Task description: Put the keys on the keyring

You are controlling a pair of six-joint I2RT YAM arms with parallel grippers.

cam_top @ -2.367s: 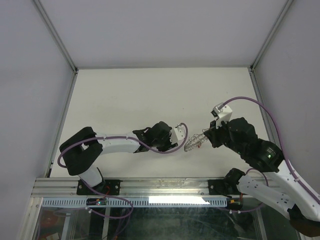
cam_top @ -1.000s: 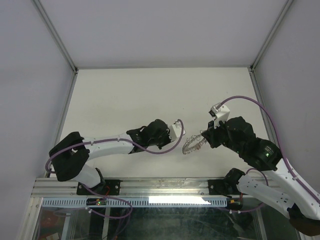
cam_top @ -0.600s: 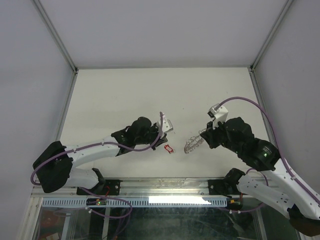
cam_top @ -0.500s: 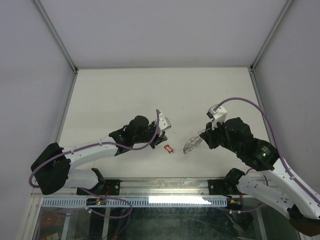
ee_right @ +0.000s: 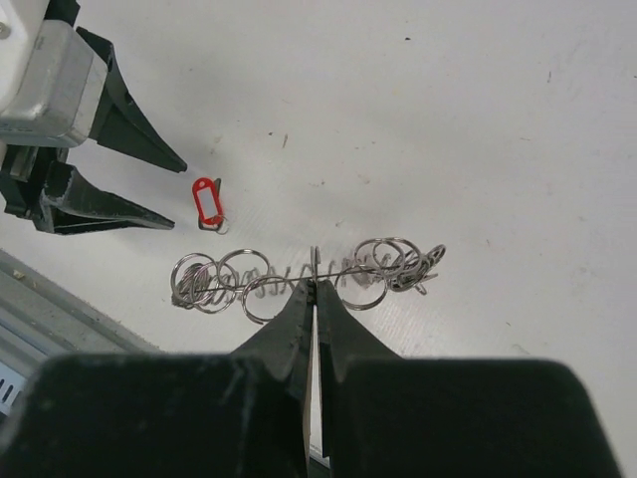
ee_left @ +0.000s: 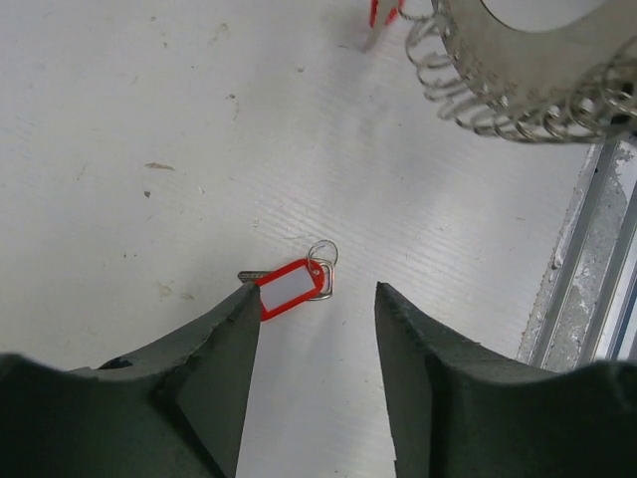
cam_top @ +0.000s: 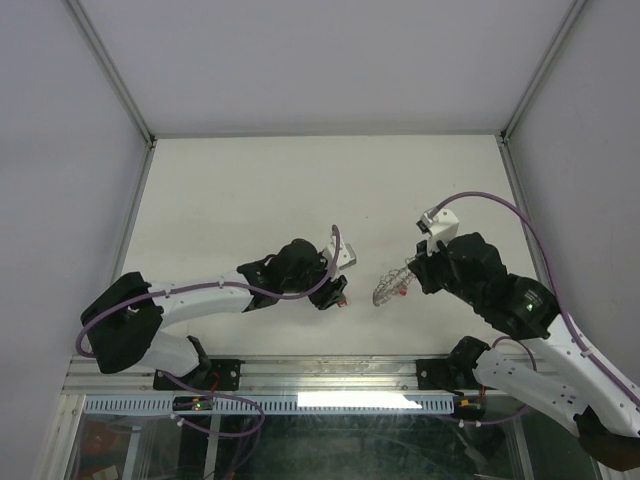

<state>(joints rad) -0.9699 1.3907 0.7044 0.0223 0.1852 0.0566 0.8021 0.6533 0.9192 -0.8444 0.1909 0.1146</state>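
The red-tagged key [ee_left: 292,285] lies flat on the white table, its small split ring [ee_left: 321,254] toward the keyring. My left gripper [ee_left: 316,291] is open and empty just above it, with the tag at the tip of the left finger [ee_left: 234,329]. In the top view the left gripper [cam_top: 337,292] covers most of the key. My right gripper [ee_right: 315,285] is shut on the thin wire of the keyring [ee_right: 269,279], holding it edge-on above the table [cam_top: 390,286]. The key also shows in the right wrist view [ee_right: 206,203], left of the keyring.
The aluminium rail [ee_left: 587,259] runs along the near table edge, close to the key and keyring. The left gripper's body [ee_right: 70,90] sits at the upper left of the right wrist view. Grey enclosure walls surround the table [cam_top: 250,190].
The red-tagged key came out of my left gripper and now lies on the table. The left gripper drew back left, then moved right again over the key. The right gripper kept hold of the keyring.
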